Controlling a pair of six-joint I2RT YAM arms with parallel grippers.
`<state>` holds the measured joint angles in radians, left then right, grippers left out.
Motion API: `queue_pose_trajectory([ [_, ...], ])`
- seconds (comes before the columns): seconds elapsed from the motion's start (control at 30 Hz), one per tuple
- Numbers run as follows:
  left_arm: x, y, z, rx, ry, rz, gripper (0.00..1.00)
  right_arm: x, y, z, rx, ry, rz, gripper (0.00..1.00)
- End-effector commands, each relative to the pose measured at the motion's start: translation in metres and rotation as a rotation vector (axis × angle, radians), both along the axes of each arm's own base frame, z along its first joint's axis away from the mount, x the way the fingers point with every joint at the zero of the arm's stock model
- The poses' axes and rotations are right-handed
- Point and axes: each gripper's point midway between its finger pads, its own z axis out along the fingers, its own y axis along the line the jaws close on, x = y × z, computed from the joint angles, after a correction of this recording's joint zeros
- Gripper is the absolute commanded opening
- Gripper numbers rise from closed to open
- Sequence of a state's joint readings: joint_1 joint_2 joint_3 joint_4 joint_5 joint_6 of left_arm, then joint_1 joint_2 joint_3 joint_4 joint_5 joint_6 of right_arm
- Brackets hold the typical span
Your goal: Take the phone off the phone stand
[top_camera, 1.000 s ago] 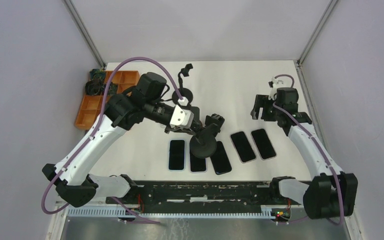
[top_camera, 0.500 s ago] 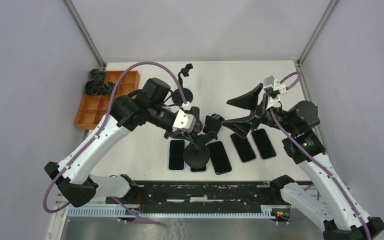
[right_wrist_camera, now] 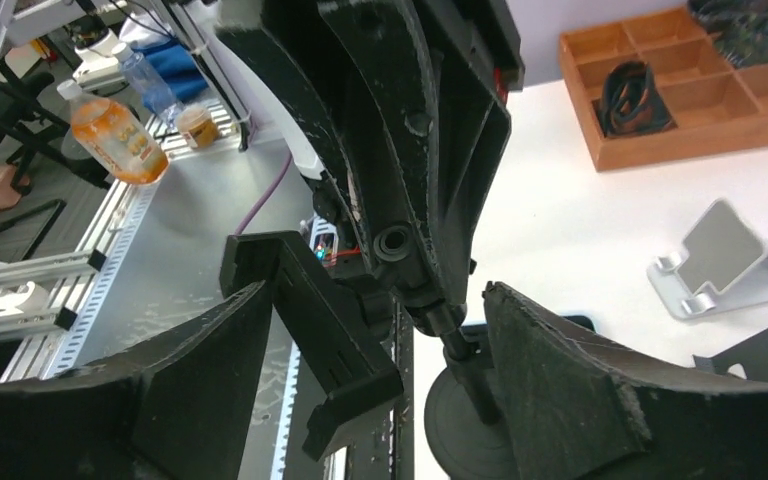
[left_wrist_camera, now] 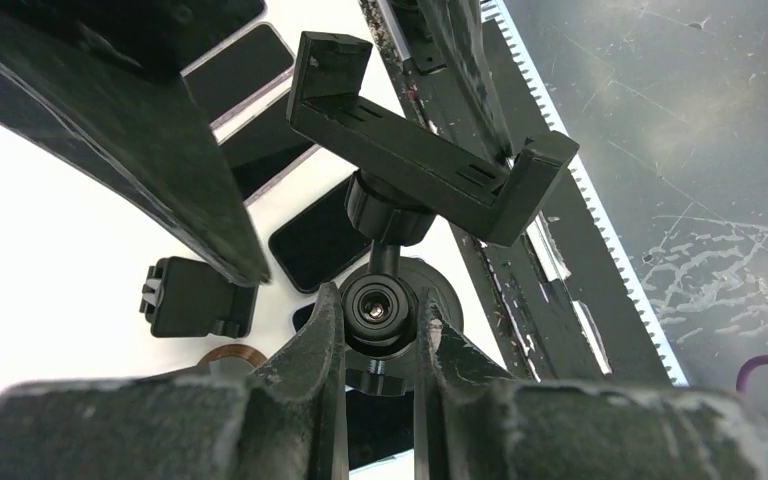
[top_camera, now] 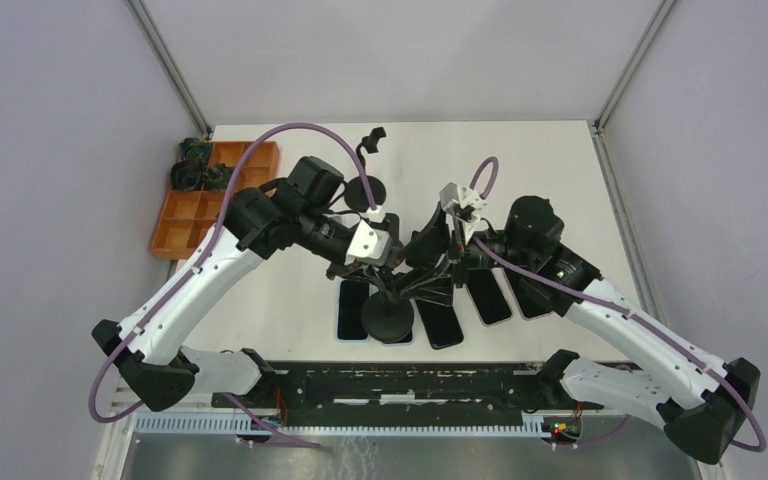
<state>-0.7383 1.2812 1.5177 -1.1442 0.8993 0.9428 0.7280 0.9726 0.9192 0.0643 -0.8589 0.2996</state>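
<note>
The left pincer (left_wrist_camera: 380,312) is pinched on the ball joint of the phone stand (left_wrist_camera: 415,165), one finger on each side. The cradle stands just beyond the fingertips, and the round foot behind them is mostly hidden. The right pincer (right_wrist_camera: 375,290) is spread wide, with a finger on either side of the cradle; we cannot tell whether either finger touches it. From above, the two pincers overlap and we cannot separate their tips. The phones (top_camera: 355,310) lie flat on the table (top_camera: 560,160) directly beneath both pincers, side by side. The stand's foot covers part of one and the right arm cuts off another; we cannot tell which is the task's phone. Well to the left of the left pincer sits an orange tray (top_camera: 182,212). Dark coiled cables (top_camera: 196,166) lie in its far compartments, and the left arm hides part of the rest
</note>
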Motion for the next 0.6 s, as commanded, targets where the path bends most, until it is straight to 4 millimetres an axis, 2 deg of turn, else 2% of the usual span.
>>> queue_pose_trajectory([
  [0.0, -0.004, -0.006, 0.033, -0.107, -0.099, -0.072, 0.02, -0.004, 0.007, 0.012, -0.002, -0.066, 0.015, 0.81],
  [0.17, -0.006, -0.003, 0.032, -0.100, -0.104, -0.074, 0.02, -0.009, 0.005, 0.014, 0.002, -0.089, 0.018, 0.59],
  [0.23, -0.006, -0.003, 0.032, -0.102, -0.105, -0.075, 0.02, -0.009, 0.002, 0.014, -0.001, -0.097, 0.006, 0.54],
  [0.47, -0.007, -0.002, 0.034, -0.102, -0.102, -0.077, 0.02, -0.005, -0.003, -0.002, -0.094, -0.104, -0.019, 0.66],
  [0.57, -0.008, -0.002, 0.034, -0.100, -0.098, -0.077, 0.02, -0.005, -0.003, 0.001, -0.084, -0.123, -0.024, 0.64],
])
